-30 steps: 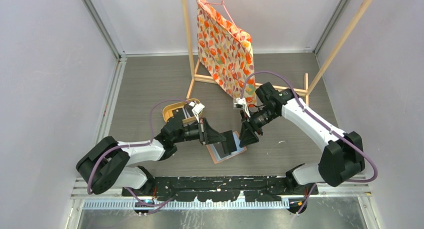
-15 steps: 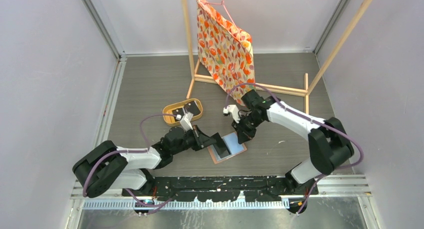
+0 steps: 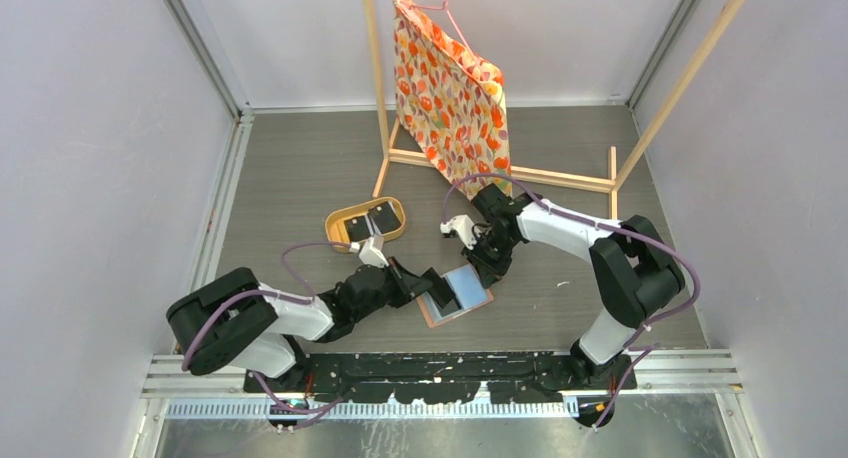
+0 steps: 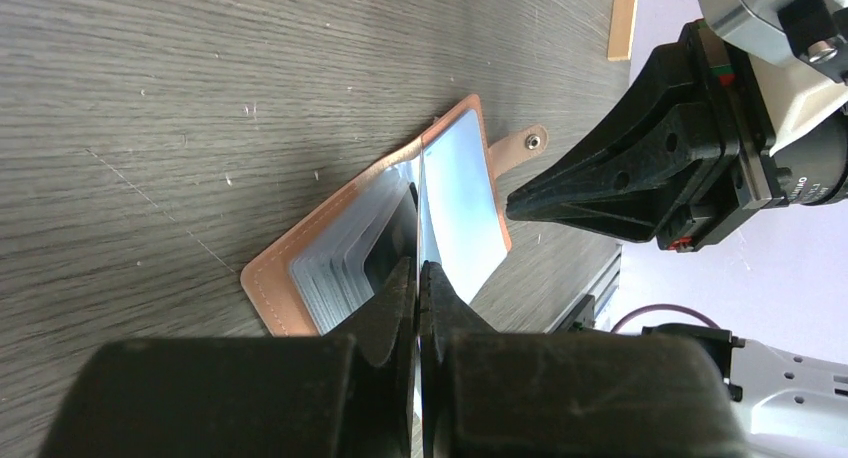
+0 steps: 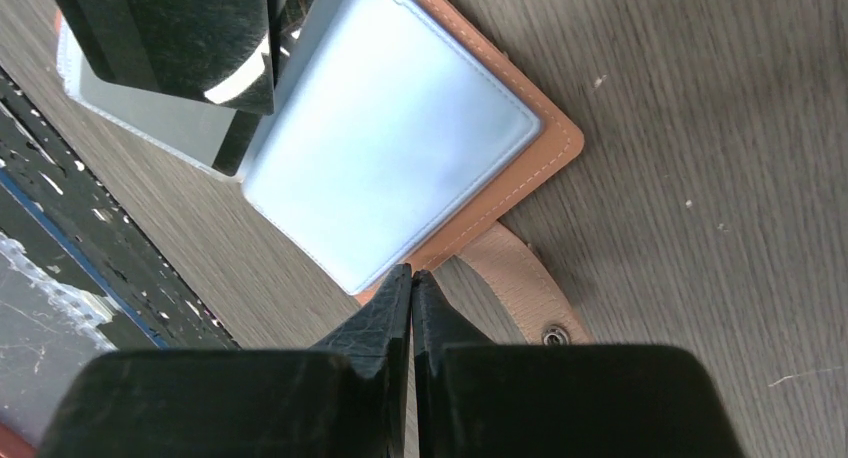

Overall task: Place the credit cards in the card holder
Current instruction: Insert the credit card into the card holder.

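Left wrist view: the holder (image 4: 460, 198) lies open and flat on the grey surface (image 4: 150, 98). It is brown outside with a stitched rim. Inside it is pale blue, with a stack of thin pockets on one half. Its snap tab (image 4: 520, 146) sticks out flat from one edge.

A thin card (image 4: 422, 198) slants over the half with the pockets. The left pincer (image 4: 418, 273) is pinched tight on it. The right pincer (image 5: 411, 278) is closed with nothing in it. Its tip is right at the holder's brown rim, just beside the tab.

From the top, the holder sits near the front edge, between both pincers, with bare room to its right. The tray (image 3: 340, 223) with more cards (image 3: 378, 218) is well apart, farther back on the left.
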Robot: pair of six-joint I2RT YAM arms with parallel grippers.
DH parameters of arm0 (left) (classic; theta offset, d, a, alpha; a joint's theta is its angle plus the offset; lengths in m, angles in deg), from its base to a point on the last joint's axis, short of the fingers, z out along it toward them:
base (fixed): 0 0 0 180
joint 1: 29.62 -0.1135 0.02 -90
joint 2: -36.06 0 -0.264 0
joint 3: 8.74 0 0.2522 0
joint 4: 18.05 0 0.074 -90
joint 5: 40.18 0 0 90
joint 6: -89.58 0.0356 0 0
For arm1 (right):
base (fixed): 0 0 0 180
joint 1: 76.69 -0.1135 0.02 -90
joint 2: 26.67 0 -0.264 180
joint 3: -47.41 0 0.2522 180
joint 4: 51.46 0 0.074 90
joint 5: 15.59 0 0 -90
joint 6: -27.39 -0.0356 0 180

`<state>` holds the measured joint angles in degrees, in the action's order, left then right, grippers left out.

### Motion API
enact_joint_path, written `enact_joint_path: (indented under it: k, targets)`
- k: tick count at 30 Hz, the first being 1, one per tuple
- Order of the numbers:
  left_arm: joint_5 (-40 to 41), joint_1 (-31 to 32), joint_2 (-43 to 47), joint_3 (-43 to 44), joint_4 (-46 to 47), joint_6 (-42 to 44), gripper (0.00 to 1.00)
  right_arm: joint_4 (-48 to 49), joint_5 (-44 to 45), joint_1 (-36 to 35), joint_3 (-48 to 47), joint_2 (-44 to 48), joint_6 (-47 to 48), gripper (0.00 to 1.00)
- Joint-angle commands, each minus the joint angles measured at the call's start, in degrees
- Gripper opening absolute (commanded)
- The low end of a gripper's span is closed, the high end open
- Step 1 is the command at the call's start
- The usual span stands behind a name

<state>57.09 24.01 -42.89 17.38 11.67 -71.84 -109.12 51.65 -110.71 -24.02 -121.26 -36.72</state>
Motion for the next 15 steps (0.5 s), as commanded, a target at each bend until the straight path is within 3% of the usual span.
enact_joint_path:
  k: [1,15]
  targets:
    - [3.45,1.29,-2.37,1.03,4.43,-2.21,0.0,0.02,2.04,-0.45,-2.25,-1.16,-0.8,0.08]
    - [5.67,3.64,-3.01,1.71,1.9,-5.06,0.0,-0.81,2.19,-1.12,-2.89,-2.67,-1.02,0.08]
